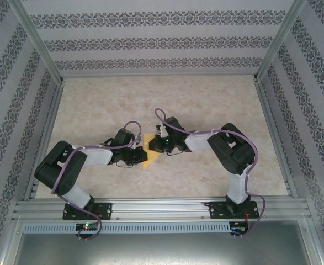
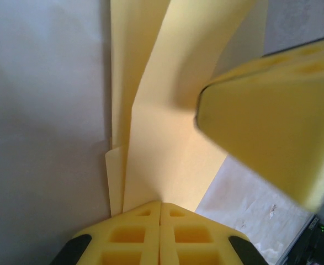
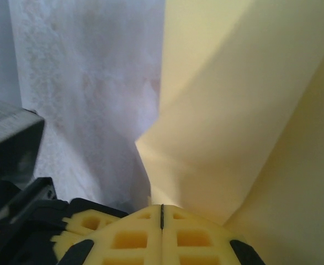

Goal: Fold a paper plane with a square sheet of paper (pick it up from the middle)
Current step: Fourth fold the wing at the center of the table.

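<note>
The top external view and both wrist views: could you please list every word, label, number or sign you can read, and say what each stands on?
None can be read.
The sheet of paper is plain and unmarked.
The wall bands carry an ornamental pattern, not letters.
The left arm base shows no legible label; anything printed there is too small to tell.

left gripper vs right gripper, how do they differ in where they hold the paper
The left gripper takes the paper from its left side, the right gripper from its right side. In the top view the right gripper sits slightly farther back than the left gripper. Shared: both have their jaws shut on the same folded yellow paper.
</note>
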You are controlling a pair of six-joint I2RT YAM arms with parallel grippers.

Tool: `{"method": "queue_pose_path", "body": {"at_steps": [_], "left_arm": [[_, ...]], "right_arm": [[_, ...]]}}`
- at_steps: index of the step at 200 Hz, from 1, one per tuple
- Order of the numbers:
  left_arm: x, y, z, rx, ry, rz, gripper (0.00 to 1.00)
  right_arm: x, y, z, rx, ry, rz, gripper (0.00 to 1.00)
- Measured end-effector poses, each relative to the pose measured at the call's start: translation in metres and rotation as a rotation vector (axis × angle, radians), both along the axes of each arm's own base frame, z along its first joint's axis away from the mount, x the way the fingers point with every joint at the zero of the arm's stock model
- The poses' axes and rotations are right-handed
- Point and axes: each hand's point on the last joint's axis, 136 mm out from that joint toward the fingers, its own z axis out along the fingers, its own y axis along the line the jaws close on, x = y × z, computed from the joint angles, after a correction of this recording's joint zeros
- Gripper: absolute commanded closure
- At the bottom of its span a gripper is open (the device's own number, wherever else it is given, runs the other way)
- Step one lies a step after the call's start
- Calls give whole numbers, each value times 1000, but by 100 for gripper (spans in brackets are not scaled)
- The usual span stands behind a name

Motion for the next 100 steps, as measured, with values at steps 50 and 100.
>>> {"method": "queue_pose_path", "body": {"at_steps": [50,100], "left_arm": [[-1,0,0,1,2,0,92],[-1,1,0,2,2,0,92]], "right_arm": [[1,0,-10,-6,11,-10,96],[30,-23,-10,-24,7,-86,95]]}}
